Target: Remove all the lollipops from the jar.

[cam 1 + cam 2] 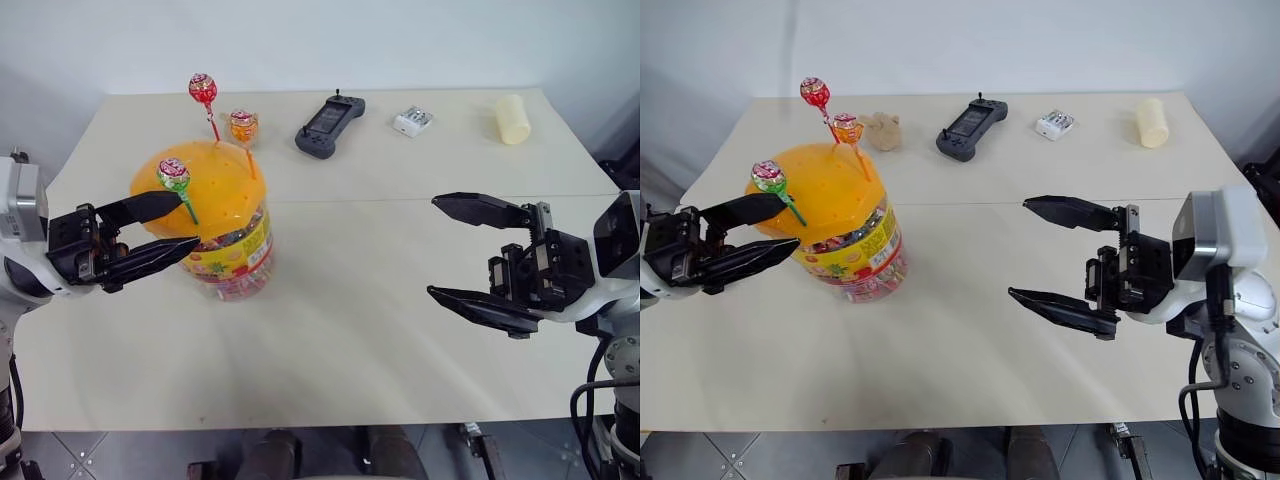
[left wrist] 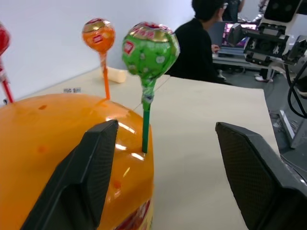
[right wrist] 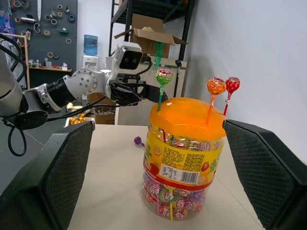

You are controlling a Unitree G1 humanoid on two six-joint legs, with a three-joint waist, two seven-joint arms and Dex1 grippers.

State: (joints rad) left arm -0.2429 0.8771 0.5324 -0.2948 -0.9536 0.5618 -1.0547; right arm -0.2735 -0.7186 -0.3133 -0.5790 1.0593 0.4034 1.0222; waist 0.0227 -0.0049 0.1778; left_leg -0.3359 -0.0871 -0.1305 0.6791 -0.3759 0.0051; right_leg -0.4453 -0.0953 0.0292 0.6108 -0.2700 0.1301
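While the jar (image 1: pixel 222 228) stands upright on the table (image 1: pixel 380 330), toward its left edge and about midway between front and back, three lollipops stick up out of the holes in its domed orange lid (image 1: pixel 205 185). The green lollipop (image 1: pixel 174 176) sits at the lid's left side, its green stick nearly vertical and leaning slightly left, head uppermost. The orange lollipop (image 1: pixel 243 126) and the red lollipop (image 1: pixel 203 90) rise from the far side of the lid, sticks tilted a little, heads up. A small purple thing (image 3: pixel 138 141) lies on the table beyond the jar in the right wrist view; it may be the fourth lollipop, though it is too small to be sure.

The left gripper (image 1: pixel 172 227) reaches in level from the left edge, pointing right, its two black fingers lying on either side of the green stick just above the lid, partly parted and not touching it. The right gripper (image 1: pixel 445 248) hovers over the table's right half, well apart from the jar, pointing left at it with its jaws spread wide and empty.

Along the back edge lie a dark handheld controller (image 1: pixel 329 125), a small white box (image 1: pixel 412 121) and a pale yellow cylinder (image 1: pixel 512 119).
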